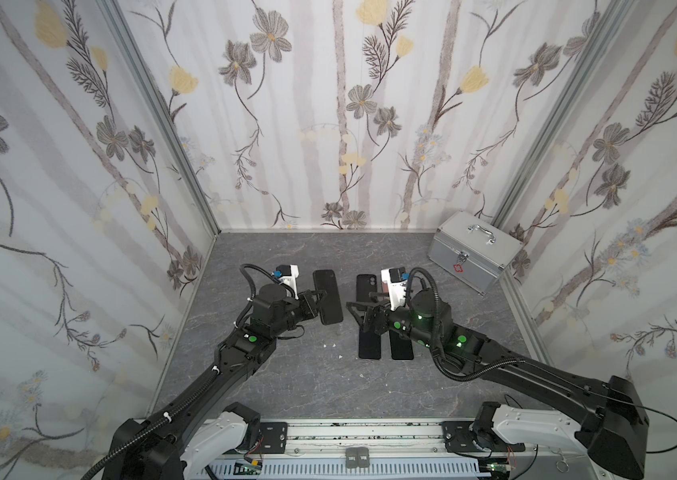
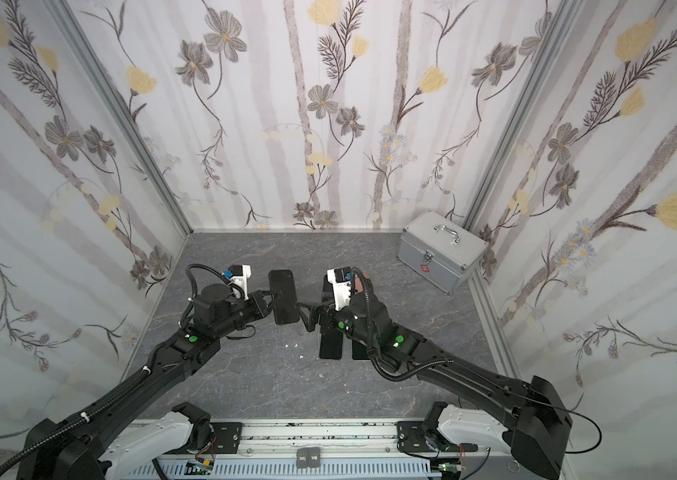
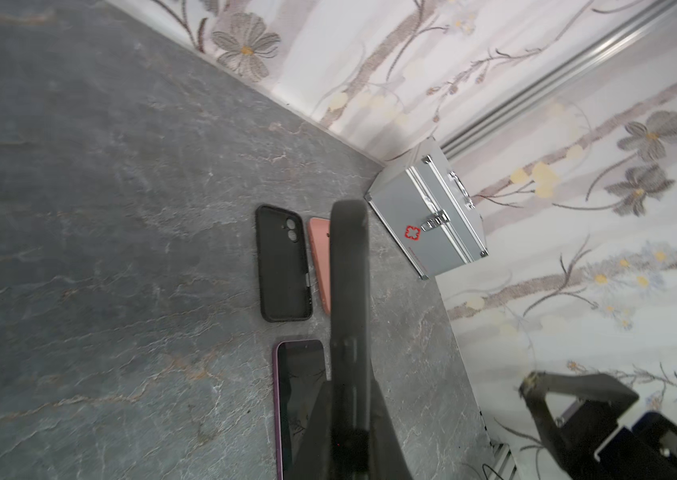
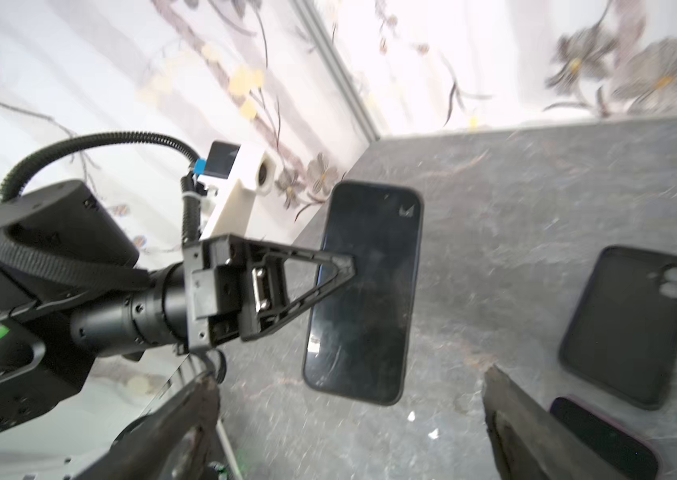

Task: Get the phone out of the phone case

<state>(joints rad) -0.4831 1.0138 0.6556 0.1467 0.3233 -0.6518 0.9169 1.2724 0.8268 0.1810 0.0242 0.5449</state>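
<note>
Both top views: left gripper [image 1: 318, 297] clamps the phone [image 1: 327, 297] by its long edge, above bare table [image 1: 287, 374]; right gripper [image 1: 364, 309] gapes alongside, touching nothing. Left wrist: phone edge-on, hiding part of the pink case [image 3: 319, 266]. Right wrist: that gripper itself blurred, cut off.

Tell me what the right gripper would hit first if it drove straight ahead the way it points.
Most likely the phone clamped in the left gripper. The open right gripper points at its screen with nothing visible between them, though depth is hard to judge.
</note>
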